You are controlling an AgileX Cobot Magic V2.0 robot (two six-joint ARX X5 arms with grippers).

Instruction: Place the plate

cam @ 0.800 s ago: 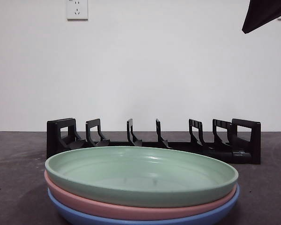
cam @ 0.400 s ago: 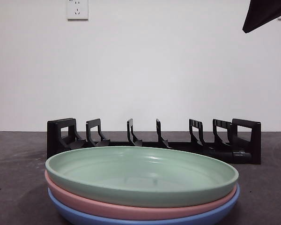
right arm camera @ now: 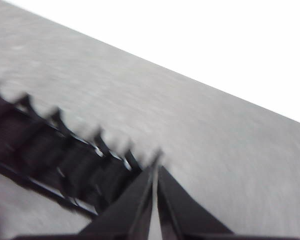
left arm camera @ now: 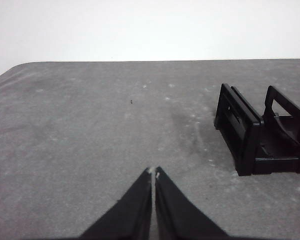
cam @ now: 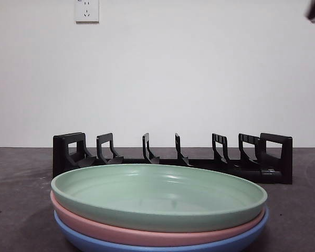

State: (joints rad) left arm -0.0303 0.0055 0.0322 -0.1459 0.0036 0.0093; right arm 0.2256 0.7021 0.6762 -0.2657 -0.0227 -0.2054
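On the table, a pale green plate (cam: 158, 195) is stacked on pink and blue ones; both the left gripper (left arm camera: 153, 172) and the right gripper (right arm camera: 155, 169) are seen clenched, empty.

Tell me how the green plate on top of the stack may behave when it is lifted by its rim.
The green plate looks rigid, so it probably keeps its shape. Its glossy surface may be slippery. Nested on the pink plate, it may drag that one slightly.
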